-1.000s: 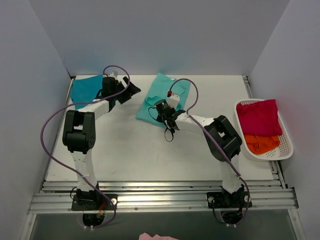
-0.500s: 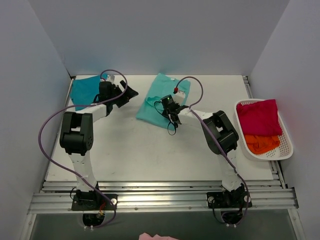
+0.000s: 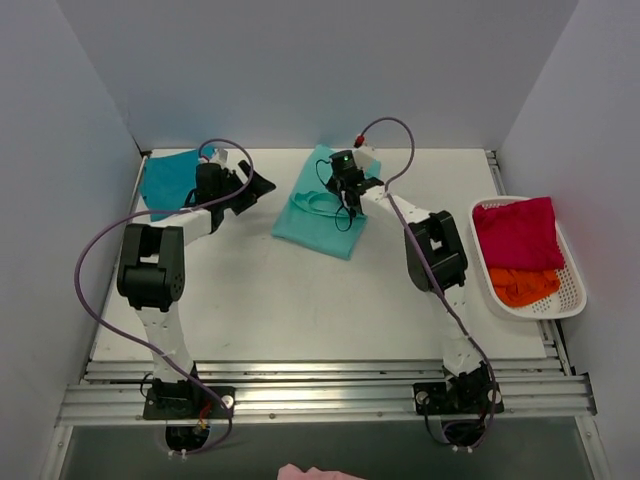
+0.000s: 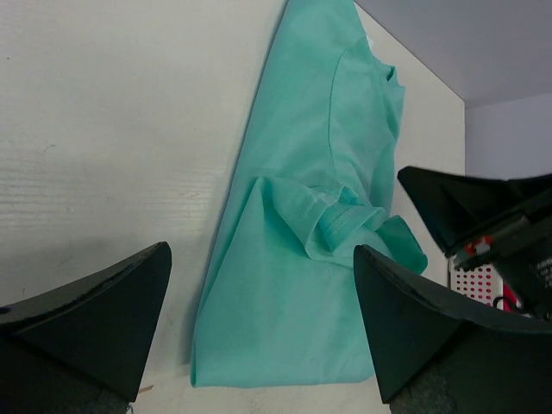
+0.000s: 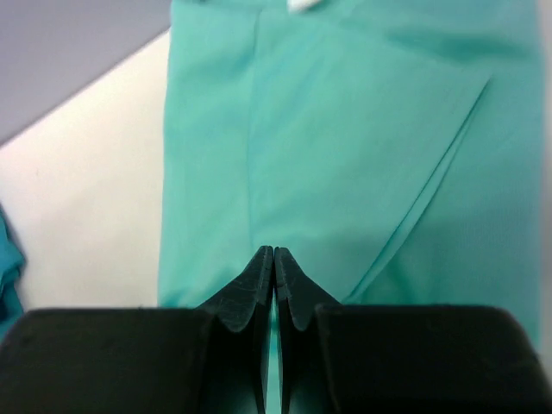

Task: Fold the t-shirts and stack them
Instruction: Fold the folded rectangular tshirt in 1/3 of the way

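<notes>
The mint-green t-shirt [image 3: 318, 218] lay part-folded at the far middle of the counter [image 3: 300, 310], one sleeve [image 4: 338, 220] bunched into a ridge across its body. The teal-blue t-shirt [image 3: 165, 180] sat apart in the far left corner.

The right end effector [image 5: 273, 259] hovered low over the mint cloth with its fingers pressed together, and no fabric showed between them. The left end effector [image 4: 260, 254] stood wide apart beside the shirt's left edge, holding nothing.

The likely trouble: if the closed tips dragged across the cloth, they could pull the loose sleeve further out of line or rumple the flat panel, since soft cotton follows whatever rubs it. The right arm was clearly bent at the elbow, leaving reach for a clean pull.

A second earlier the right end effector had been at the shirt's near edge. It had since travelled up to the collar end, while the left one had barely shifted.
</notes>
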`<state>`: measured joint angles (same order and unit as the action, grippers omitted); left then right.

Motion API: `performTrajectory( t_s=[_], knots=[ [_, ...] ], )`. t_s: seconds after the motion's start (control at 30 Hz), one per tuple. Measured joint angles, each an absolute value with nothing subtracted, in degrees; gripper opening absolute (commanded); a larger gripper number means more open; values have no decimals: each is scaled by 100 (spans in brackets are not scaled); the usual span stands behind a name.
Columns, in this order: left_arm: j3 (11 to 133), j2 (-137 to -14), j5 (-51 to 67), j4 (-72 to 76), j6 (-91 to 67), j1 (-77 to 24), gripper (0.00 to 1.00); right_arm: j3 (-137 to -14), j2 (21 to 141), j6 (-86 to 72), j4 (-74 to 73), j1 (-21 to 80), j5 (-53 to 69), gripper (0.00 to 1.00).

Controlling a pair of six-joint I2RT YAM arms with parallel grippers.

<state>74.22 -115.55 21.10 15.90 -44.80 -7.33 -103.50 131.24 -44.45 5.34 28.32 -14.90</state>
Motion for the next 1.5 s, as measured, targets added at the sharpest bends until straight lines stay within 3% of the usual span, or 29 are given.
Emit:
performTrajectory(
  t_s=[0.2, 0.33, 0.43, 0.7, 1.03, 1.5],
  knots=[
    [7166, -11231, 2106, 1623, -4477, -718, 95, -10906, 13388, -4403, 416, 2036, -1426, 0],
    [7070, -11045, 2099, 1688, -4477, -705, 95, -9802, 12685, -4464, 613, 1846, -1420, 0],
    [7070, -11028, 2106, 1756, -4493, -705, 96, -8858, 11915, -4547, 698, 2246, -1520, 0],
    [6879, -10940, 2099, 1793, -4536, -703, 96, -7741, 10908, -4775, 1225, 3955, -1559, 0],
    [6759, -10864, 2102, 1890, -4589, -703, 96, -7325, 11218, -4991, 1313, 3828, -1625, 0],
    [6716, -10864, 2104, 2001, -4589, -703, 96, -8235, 12453, -4987, 1326, 3601, -1411, 0]
  ],
)
